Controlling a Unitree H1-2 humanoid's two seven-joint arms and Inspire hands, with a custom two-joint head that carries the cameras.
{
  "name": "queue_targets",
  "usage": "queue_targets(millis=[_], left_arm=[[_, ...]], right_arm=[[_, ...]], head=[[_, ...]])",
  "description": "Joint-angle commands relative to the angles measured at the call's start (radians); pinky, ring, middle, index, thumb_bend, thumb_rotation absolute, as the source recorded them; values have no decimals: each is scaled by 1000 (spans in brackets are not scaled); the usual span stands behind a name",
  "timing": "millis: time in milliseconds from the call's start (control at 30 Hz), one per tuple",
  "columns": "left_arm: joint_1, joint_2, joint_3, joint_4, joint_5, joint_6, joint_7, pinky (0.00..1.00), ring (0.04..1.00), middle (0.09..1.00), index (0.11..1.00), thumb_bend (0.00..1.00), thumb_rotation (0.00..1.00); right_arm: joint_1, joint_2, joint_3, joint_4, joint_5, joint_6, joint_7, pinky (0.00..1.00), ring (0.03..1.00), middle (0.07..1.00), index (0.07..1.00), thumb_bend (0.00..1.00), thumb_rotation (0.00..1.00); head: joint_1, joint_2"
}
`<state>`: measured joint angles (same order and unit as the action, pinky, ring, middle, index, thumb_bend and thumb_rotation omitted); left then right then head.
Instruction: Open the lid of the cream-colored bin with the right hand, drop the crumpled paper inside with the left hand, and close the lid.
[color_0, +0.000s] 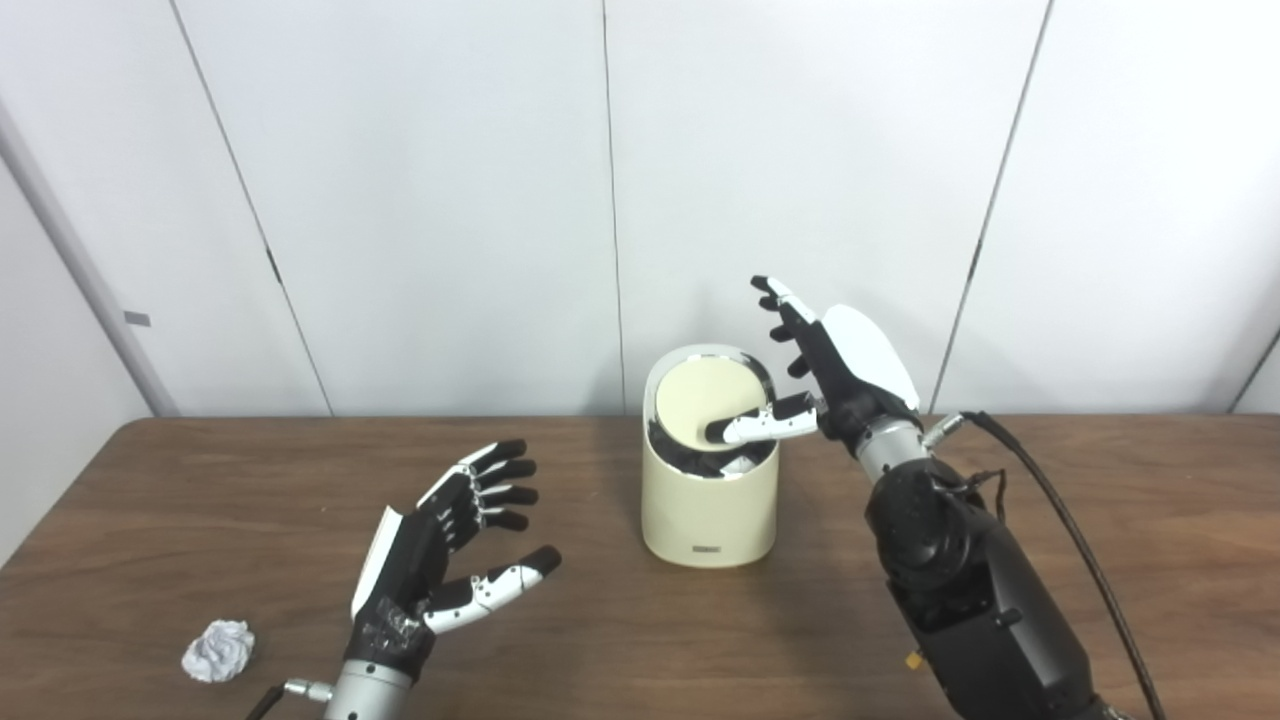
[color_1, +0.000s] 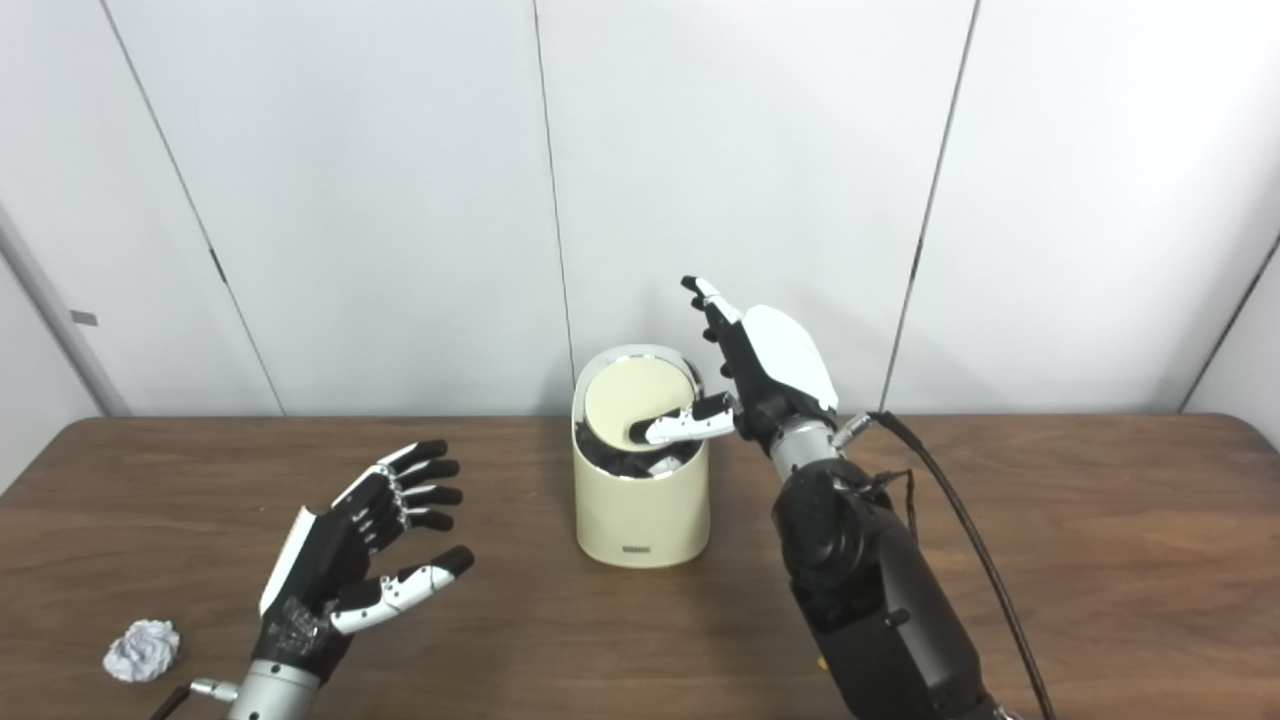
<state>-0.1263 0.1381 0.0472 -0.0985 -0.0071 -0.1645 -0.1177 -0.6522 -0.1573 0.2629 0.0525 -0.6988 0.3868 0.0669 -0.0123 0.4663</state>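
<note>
Right hand (color_0: 835, 370): fingers spread wide, holding nothing; thumb laid across the tilted lid (color_0: 700, 400) of the cream-colored bin (color_0: 708, 500), apparently pushing it to open the mouth. Left hand (color_0: 440, 560): open, empty, w/ palm facing right, front-left of bin, prob. waiting. Crumpled paper (color_0: 218, 650): on table (color_0: 1100, 500), far front-left of bin, just left of the left wrist, not yet picked up. Count: 1 bin, 1 lid, 1 paper ball, 2 hands.

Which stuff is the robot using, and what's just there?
Using: bin, its lid, paper ball, left hand, right hand.
Just there: table, wall, cable.
</note>
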Motion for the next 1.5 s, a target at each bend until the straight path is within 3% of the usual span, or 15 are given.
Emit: queue_targets(millis=[0,400,700,900,1067,1233,1467], left_arm=[[-25,-2,1,-35,-10,-19,10,634,714,788,825,682,86],[-21,-6,-2,-40,-18,-21,8,640,721,792,823,682,95],[-17,-4,-4,-49,-15,-17,7,642,722,791,822,680,100],[-13,-1,-4,-55,-12,-8,7,647,721,791,823,673,99],[-13,2,-4,-54,-14,-9,4,647,720,792,825,671,104],[-11,4,-4,-60,-18,2,2,641,719,791,823,672,104],[-16,3,-5,-57,-17,-1,0,641,718,792,823,671,100]], right_arm=[[-63,2,1,-1,-13,-21,-20,642,834,901,936,896,276],[-81,-12,26,57,-37,-12,-20,655,845,922,931,852,190],[-88,-40,77,33,-200,81,50,644,824,913,903,875,115],[-75,44,-49,21,-351,83,202,650,810,923,897,854,71],[-70,95,-139,18,-386,83,273,602,784,903,889,844,49],[-64,113,-173,15,-390,83,303,541,738,900,874,856,72],[-56,123,-199,0,-376,83,321,553,779,926,877,858,123]], head=[[0,2],[8,11],[8,20],[11,27],[12,31],[12,33],[11,34]])
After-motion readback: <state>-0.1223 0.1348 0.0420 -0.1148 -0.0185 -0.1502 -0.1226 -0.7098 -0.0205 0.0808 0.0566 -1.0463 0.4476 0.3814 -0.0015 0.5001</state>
